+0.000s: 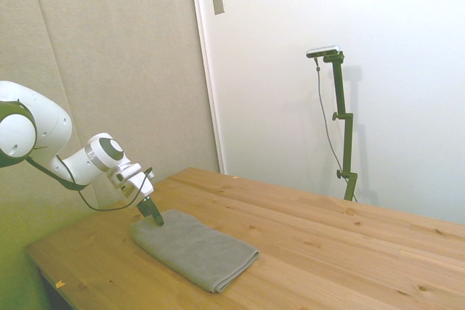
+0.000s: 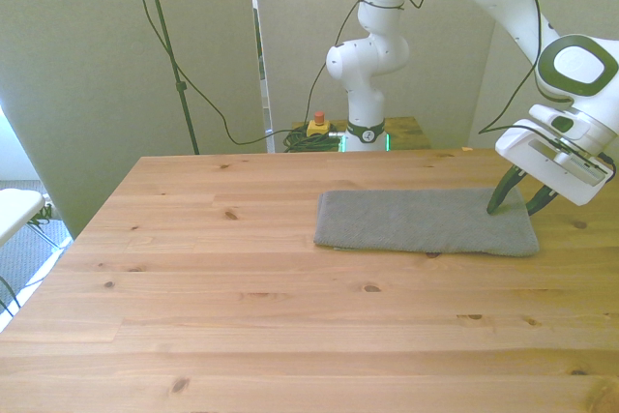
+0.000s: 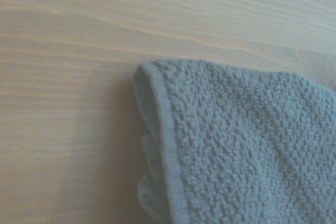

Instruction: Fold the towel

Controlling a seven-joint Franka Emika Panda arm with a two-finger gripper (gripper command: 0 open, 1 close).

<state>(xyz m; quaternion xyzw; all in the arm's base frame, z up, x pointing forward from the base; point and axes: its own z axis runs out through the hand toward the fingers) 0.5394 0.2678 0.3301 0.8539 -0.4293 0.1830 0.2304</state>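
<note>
The towel is laid flat, folded in layers, on the table toward the front view's right. The gripper is positioned at its right-hand corner, fingers parted around the edge.

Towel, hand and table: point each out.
towel (image 2: 416, 222), front view, middle of its top face.
hand (image 2: 516, 196), front view, between its fingertips.
table (image 2: 242, 316), front view, bare wood near the camera.

The wrist view cuts off most of the towel, showing one hemmed corner. Its lower layers are blurred.
</note>
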